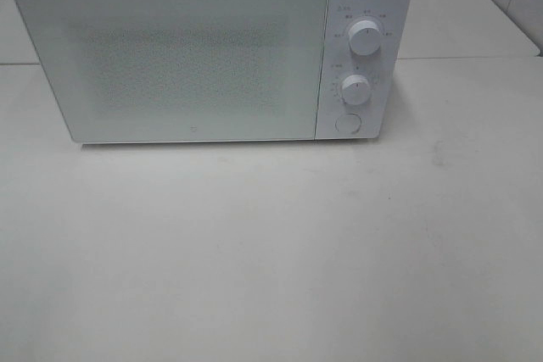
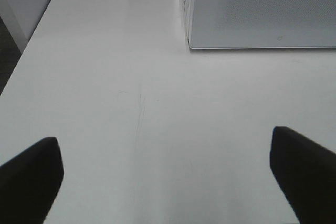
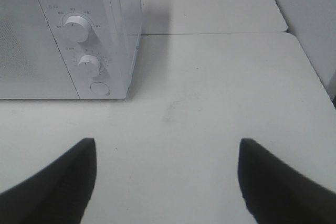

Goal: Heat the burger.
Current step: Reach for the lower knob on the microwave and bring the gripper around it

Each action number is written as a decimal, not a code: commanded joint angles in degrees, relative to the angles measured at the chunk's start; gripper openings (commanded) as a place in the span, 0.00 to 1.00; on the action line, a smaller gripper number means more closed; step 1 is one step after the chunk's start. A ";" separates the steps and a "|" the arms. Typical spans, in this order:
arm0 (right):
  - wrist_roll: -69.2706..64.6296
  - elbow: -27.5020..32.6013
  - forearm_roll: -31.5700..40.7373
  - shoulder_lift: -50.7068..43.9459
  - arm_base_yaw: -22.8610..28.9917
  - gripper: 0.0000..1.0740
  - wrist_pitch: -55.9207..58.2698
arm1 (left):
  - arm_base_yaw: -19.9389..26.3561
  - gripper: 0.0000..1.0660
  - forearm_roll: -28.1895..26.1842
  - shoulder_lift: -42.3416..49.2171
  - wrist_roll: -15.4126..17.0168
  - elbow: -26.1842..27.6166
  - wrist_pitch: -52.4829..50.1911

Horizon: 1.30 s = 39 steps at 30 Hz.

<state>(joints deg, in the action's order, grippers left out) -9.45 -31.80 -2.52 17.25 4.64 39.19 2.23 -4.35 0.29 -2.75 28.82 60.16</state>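
Note:
A white microwave [image 1: 212, 52] stands at the back of the white table [image 1: 271, 252] with its door shut. Its two knobs [image 1: 365, 38] and a round button [image 1: 347, 122] are on the right panel. The burger is out of view. In the left wrist view my left gripper [image 2: 165, 174] hovers open over bare table, with the microwave's door corner [image 2: 262, 11] ahead. In the right wrist view my right gripper [image 3: 165, 182] is open over bare table, and the microwave's control panel [image 3: 81, 40] lies ahead of it. Neither gripper shows in the high view.
The table's left edge [image 2: 21, 61] shows in the left wrist view and its right edge [image 3: 315, 77] in the right wrist view. A second table [image 3: 210, 3] adjoins behind the microwave.

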 commanded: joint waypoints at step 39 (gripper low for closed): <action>0.97 15.58 0.11 45.09 -0.29 0.67 -68.70 | 0.11 0.94 0.11 1.43 0.46 -0.17 -0.74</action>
<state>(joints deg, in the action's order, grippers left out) -9.05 -17.93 -2.52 59.82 4.64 -19.77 2.23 -4.35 0.29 -2.75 28.82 60.16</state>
